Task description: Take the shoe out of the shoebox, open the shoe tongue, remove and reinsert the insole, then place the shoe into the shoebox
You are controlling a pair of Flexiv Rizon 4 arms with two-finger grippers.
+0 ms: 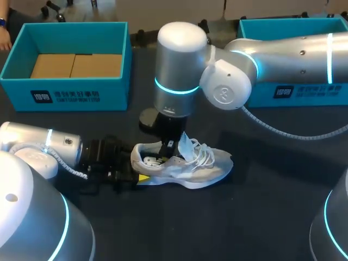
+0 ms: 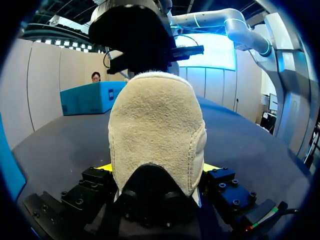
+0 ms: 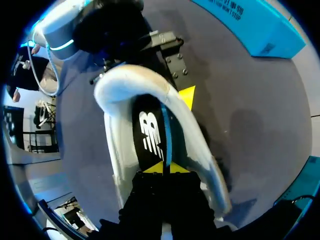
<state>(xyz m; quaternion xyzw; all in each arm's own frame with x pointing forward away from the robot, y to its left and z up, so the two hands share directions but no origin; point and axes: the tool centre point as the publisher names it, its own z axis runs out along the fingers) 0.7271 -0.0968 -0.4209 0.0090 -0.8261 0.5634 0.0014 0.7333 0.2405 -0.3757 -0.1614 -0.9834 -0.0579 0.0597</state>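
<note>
Desk point(image 1: 261, 217) carries two blue shoeboxes. The left shoebox point(image 1: 70, 92) is open and shows only cardboard inside. The right shoebox point(image 1: 304, 89) is partly hidden behind the right arm.

Progress:
- The white sneaker point(image 1: 201, 168) is out of the box. It lies on the desk mid-view, well apart from both boxes, so step one is done.
- The tongue point(image 1: 185, 144) stands up off the laces point(image 1: 204, 152), so opening looks done.
- The insole point(image 3: 147, 130), black with a white logo, sits inside the shoe. It seems raised on edge at its near end, so I judge the current step to be insole removal.
- Left to do: pull the insole out, reinsert it, and put the shoe back in the shoebox.

Claws:
- The left claw point(image 2: 157, 167) is at the heel. A yellow tip shows on either side of the suede heel cup, both pressed against it. The claw is fairly wide and clamps the sneaker, pinning it to the desk.
- The right claw point(image 3: 164, 167) comes down into the shoe opening. Its tips are nearly together, with a thin blue edge of the insole between them. It looks pinched narrow on the insole, but contact is partly hidden by the claw body.
</note>
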